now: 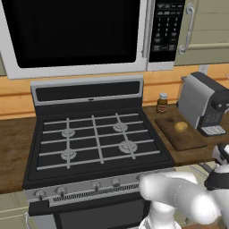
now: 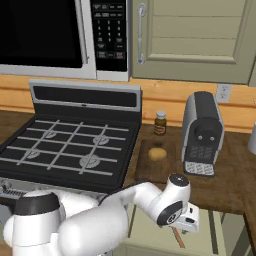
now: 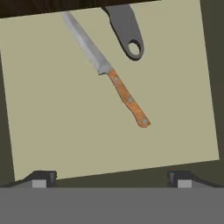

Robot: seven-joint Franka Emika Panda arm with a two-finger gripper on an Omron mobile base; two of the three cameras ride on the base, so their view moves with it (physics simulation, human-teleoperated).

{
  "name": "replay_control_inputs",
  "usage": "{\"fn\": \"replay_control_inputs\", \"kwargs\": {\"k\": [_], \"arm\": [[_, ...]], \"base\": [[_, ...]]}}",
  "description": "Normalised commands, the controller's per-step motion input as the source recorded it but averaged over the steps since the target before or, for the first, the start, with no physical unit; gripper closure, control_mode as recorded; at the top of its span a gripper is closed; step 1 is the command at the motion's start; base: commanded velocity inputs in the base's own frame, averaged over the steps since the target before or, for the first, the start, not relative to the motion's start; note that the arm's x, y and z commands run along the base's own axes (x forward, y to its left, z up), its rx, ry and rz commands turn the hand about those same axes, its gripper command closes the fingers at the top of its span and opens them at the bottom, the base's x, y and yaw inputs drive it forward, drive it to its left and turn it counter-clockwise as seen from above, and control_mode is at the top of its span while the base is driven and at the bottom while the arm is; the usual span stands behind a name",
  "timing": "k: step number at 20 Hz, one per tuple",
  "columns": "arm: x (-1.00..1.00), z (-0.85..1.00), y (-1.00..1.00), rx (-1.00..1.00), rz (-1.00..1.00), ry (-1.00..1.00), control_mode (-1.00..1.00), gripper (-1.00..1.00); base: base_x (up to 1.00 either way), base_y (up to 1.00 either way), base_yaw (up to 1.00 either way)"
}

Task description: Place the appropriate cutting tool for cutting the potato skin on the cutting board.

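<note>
Now we have the hand hanging with its two dark fingertips spread wide and nothing between them, looking down into an open drawer with a pale floor. In the right base view the hand sits low, below the front edge of the counter, over that drawer.

Ahead of the fingertips lies a serrated knife with an orange-brown riveted handle. Its long axis runs on a slant across the hand view: the handle end is the nearer end, a little right of centre between the fingertips, and the blade runs away toward the upper left. Just beside the blade, apart from it, lies a grey tool handle with a hanging hole; what tool it belongs to we cannot tell, as its head is cut off by the drawer's dark edge.

Up on the counter, the cutting board lies between the stove and the coffee machine, with the potato resting on it and a small jar behind.

We judge the hand must come down and turn so its fingertips straddle the chosen handle across its width.
</note>
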Motion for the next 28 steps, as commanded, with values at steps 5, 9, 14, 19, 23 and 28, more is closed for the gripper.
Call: {"fn": "replay_control_inputs", "kwargs": {"k": [5, 9, 14, 19, 23, 28], "arm": [[0.41, -0.36, -0.06, 0.02, 0.01, 0.0, -1.0, -1.0], [0.09, -0.62, -0.01, 0.0, 0.0, 0.0, -1.0, -1.0], [0.0, -0.83, 0.0, 0.0, 0.0, 0.0, -1.0, -1.0], [-0.07, -0.55, 0.0, 0.0, 0.0, 0.07, -1.0, -1.0], [-0.33, -0.08, 0.0, 0.0, 0.0, 0.13, -1.0, -1.0], [-0.66, 0.0, 0.0, 0.0, 0.0, 0.2, -1.0, -1.0]], "base": [[0.0, 0.0, 0.0], [0.0, 0.0, 0.0], [0.0, 0.0, 0.0], [0.0, 0.0, 0.0], [0.0, 0.0, 0.0], [0.0, 0.0, 0.0]]}}
